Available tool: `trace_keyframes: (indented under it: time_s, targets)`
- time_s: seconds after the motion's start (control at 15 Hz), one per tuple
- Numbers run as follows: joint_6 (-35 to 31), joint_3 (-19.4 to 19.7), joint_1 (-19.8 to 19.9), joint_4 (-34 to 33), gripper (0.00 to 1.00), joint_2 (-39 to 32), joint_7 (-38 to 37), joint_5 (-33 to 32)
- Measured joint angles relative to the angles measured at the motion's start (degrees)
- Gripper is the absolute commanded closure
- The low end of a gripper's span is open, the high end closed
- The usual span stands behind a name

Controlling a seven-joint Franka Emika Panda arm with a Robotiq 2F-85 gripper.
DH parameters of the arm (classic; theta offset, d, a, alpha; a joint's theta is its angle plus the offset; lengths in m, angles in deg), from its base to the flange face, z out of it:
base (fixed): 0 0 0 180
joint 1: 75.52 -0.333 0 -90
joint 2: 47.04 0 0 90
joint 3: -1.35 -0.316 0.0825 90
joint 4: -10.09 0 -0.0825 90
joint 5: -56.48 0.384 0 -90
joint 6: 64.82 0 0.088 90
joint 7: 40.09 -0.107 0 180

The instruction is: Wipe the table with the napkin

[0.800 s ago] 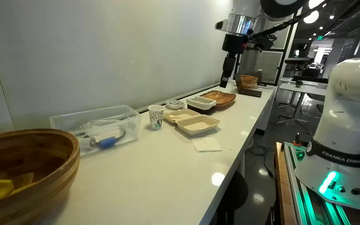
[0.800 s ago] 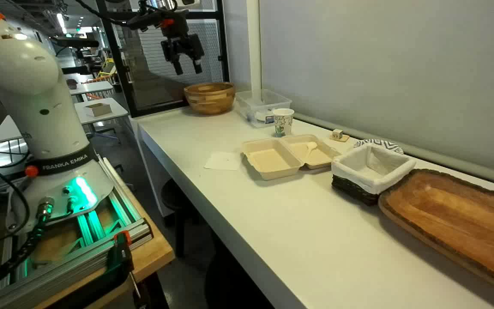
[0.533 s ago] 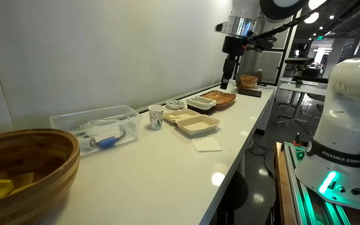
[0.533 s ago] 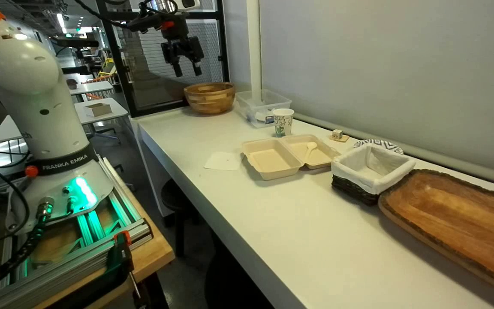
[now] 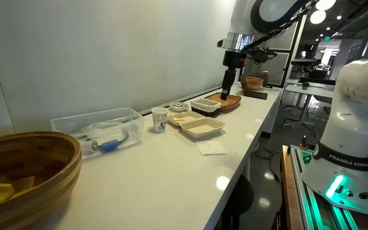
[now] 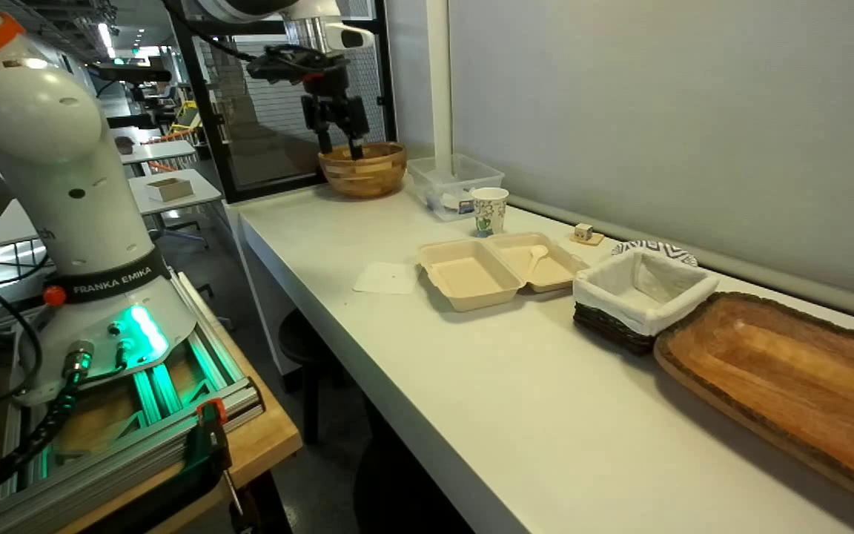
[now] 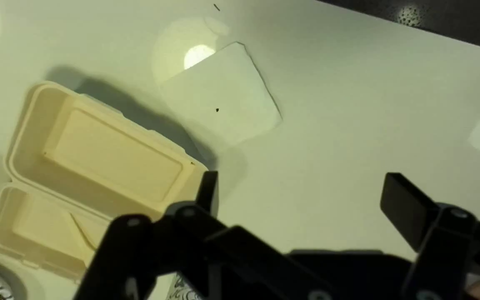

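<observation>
The napkin (image 5: 211, 148) is a thin white square lying flat on the glossy white table (image 5: 158, 179), beside the open food box. It also shows in an exterior view (image 6: 385, 279) and in the wrist view (image 7: 227, 96), with a small dark speck on it. My gripper (image 7: 300, 191) is open, with nothing between its fingers. It points down and hangs well above the table, as both exterior views show (image 5: 224, 95) (image 6: 341, 153). In the wrist view the napkin lies above and left of the gap between the fingertips.
An open beige food box (image 6: 471, 274) with a light utensil lies next to the napkin. A paper cup (image 5: 159, 119), a clear plastic container (image 5: 107, 131) and a wooden bowl (image 6: 364, 170) stand on the table. A lined basket (image 6: 642, 285) and a wooden tray (image 6: 790, 371) stand further along.
The arm and gripper have moved down, leftward in one exterior picture and rightward in the opposite one. The gripper stays open. The napkin and the other objects have not moved.
</observation>
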Motion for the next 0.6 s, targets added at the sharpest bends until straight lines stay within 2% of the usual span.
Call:
trace_keyframes:
  time_s: [0.33, 0.47, 0.6]
  targets:
    - [-9.3, 4.3, 0.2, 0.2, 0.0, -13.5, 2.7, 5.1]
    - [-13.6, 5.1, 0.2, 0.3, 0.0, -19.2, 4.5, 7.9]
    - [-14.5, 4.7, 0.6, -0.4, 0.0, -21.8, 4.8, 8.2]
